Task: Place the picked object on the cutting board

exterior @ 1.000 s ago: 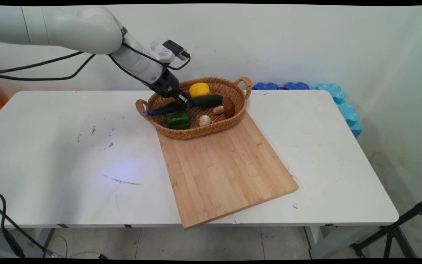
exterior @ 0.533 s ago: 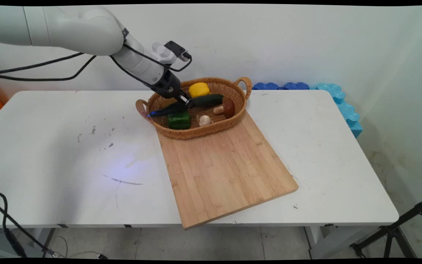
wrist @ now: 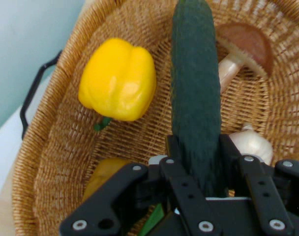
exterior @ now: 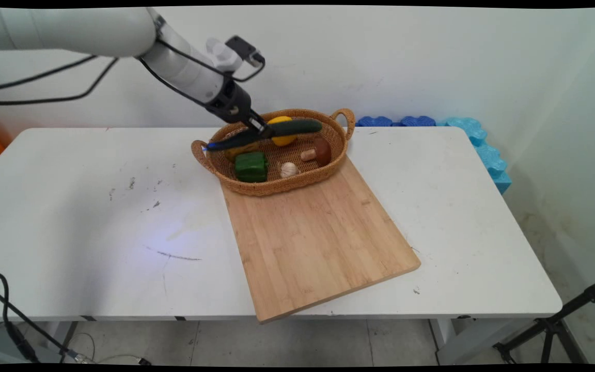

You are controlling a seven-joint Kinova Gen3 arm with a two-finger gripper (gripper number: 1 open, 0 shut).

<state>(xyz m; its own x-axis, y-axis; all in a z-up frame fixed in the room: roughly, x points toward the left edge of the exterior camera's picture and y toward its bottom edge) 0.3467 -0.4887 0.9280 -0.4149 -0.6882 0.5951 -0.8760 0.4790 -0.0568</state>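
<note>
White wall behind white table (exterior: 96, 206). Oval wicker basket (exterior: 277, 186) sits near table's far edge, overlapping far end of bamboo cutting board (exterior: 318, 237). Black two-finger gripper (exterior: 262, 131) pinches long dark green cucumber (exterior: 297, 125) near its middle, lifted above basket. Inside basket: yellow bell pepper (wrist: 118, 80), brown-capped mushroom (wrist: 245, 46), white garlic bulb (wrist: 252, 142), green bell pepper (exterior: 250, 166).

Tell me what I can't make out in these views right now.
- Yellowish item low in the basket: hand view, half behind the gripper; identity unclear.
- Cucumber: near end hidden by the gripper's linkage.
- Garlic: partly behind a finger.
</note>
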